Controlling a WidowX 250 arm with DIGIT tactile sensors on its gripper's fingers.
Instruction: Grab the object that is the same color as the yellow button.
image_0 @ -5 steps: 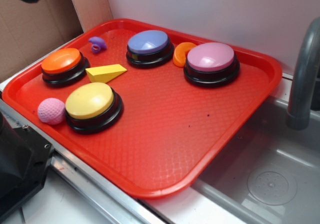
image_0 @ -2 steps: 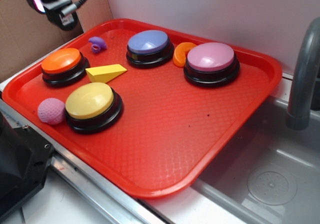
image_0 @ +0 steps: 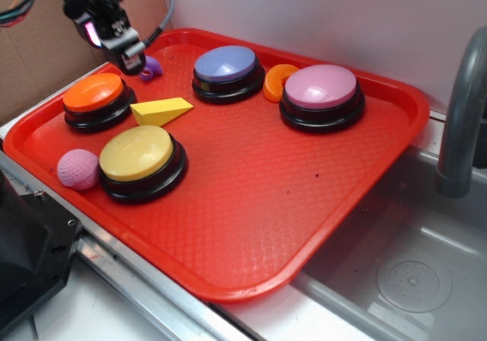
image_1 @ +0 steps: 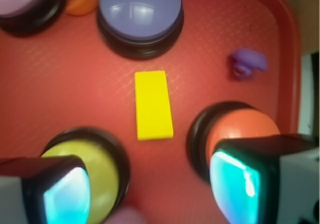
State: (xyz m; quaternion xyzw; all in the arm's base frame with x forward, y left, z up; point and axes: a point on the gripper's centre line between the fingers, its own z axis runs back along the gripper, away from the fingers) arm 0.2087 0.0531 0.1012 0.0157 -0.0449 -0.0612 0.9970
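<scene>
Tray [image_0: 358,181], red, fills most of exterior frame, near corner overhanging sink [image_0: 411,280]. Yellow button [image_0: 141,158] at left of frame, pink ball [image_0: 77,168] touching beside it. Orange button [image_0: 95,97] upper left. Yellow wedge [image_0: 161,111] lies between those two buttons, untouched. End effector [image_0: 125,55] at top left, above tray, partly cut off, hiding part of purple piece [image_0: 152,68]. In wrist view fingers [image_1: 65,194] spread apart, holding nothing, blurred.
</scene>
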